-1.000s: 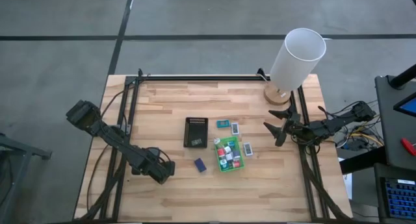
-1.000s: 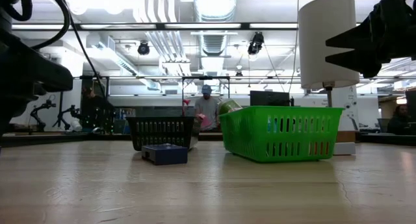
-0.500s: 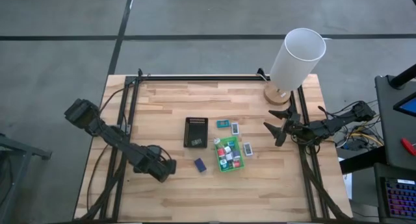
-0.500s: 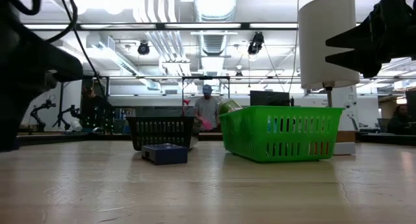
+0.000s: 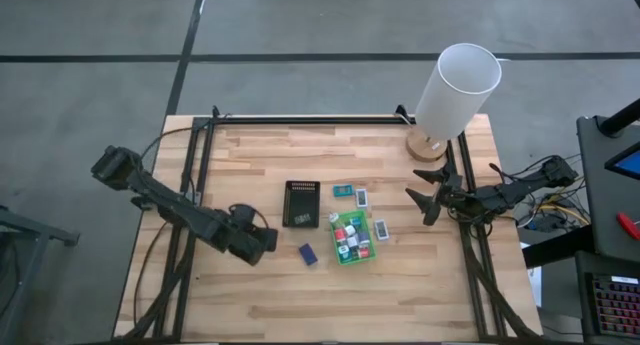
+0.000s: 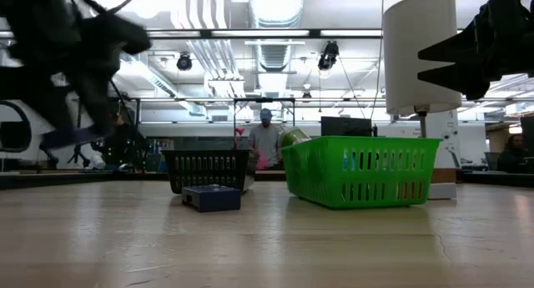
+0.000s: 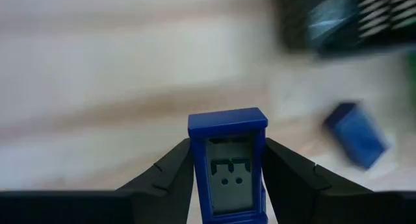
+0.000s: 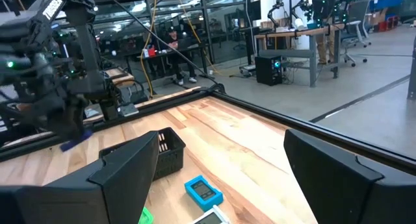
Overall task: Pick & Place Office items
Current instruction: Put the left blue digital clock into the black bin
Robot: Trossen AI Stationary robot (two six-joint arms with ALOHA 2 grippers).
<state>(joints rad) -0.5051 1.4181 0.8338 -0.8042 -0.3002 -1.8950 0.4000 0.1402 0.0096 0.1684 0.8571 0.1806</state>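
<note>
A dark blue packet (image 7: 227, 165) is clamped between the left gripper's (image 5: 262, 241) fingers (image 7: 170, 175), raised above the worktop (image 5: 250, 165) left of the black tray (image 5: 301, 204). The right gripper (image 5: 422, 205) waits with fingers spread, right of the green tray (image 5: 351, 237).

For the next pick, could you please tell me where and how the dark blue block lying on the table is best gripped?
Grip the dark blue block across its two long sides, coming straight down from above. It lies flat and low on the table, clear of the green tray beside it, so probably only its short side walls give the fingers purchase.
</note>
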